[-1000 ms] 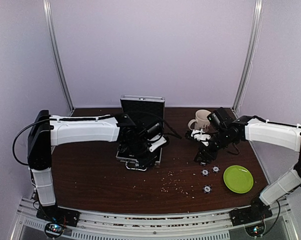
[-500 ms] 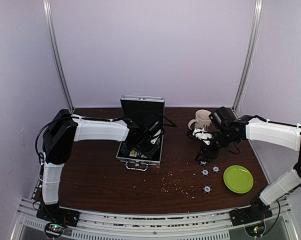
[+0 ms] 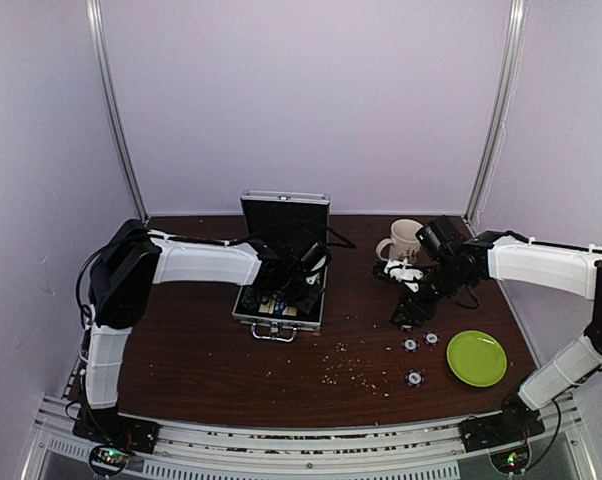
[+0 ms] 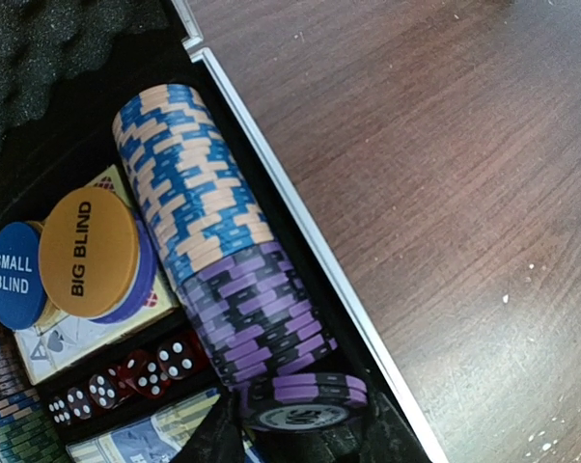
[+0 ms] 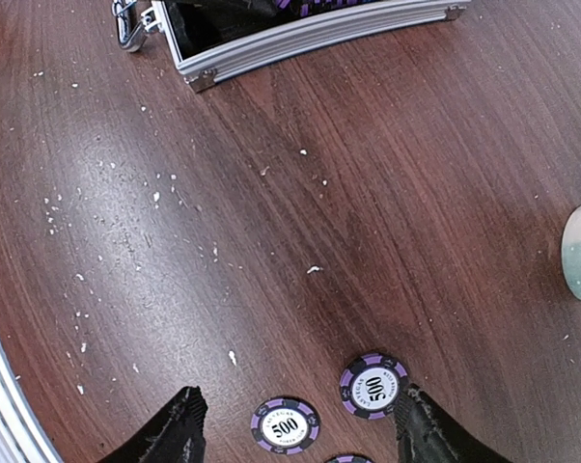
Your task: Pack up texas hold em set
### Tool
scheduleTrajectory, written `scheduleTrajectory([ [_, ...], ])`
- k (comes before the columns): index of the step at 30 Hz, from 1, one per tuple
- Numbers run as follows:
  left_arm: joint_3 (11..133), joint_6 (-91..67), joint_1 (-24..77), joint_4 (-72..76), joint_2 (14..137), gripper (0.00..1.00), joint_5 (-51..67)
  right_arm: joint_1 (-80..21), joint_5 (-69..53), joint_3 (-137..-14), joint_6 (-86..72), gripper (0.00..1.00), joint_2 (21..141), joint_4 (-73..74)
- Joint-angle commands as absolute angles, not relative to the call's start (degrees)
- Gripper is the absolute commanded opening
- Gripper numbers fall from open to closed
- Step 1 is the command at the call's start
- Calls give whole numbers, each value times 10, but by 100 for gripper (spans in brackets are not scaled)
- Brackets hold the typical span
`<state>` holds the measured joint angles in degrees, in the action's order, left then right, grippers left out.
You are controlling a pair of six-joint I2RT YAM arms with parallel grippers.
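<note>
Surface: a dark brown wooden table (image 3: 201, 350), sprinkled with pale specks (image 3: 356, 372) toward the front middle.
Back middle: a silver case (image 3: 277, 323) is set open on the wood, its lid (image 3: 285, 215) stood upright at the far side.
Back right: a cream mug (image 3: 405, 238) is stood upright.
Front right: a lime green plate (image 3: 476, 357) is laid flat near the right edge.
Left of the plate: poker chips (image 3: 410, 345), purple-edged and marked 500, are laid flat and singly, apart from one another.

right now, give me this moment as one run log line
left gripper: shut on purple 500 chips at chip row in open silver case | right gripper: open, hovering over loose 500 chips on table
</note>
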<state>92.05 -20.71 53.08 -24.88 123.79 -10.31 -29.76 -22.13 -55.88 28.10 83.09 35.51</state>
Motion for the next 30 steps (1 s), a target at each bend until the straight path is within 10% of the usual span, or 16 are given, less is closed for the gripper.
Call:
scheduleTrajectory([
  [1, 934, -215, 524, -215, 1270, 39, -105, -294, -229, -564, 281, 68, 833, 365],
  [30, 873, -199, 524, -198, 1131, 64, -75, -294, -241, -572, 285, 68, 845, 375],
])
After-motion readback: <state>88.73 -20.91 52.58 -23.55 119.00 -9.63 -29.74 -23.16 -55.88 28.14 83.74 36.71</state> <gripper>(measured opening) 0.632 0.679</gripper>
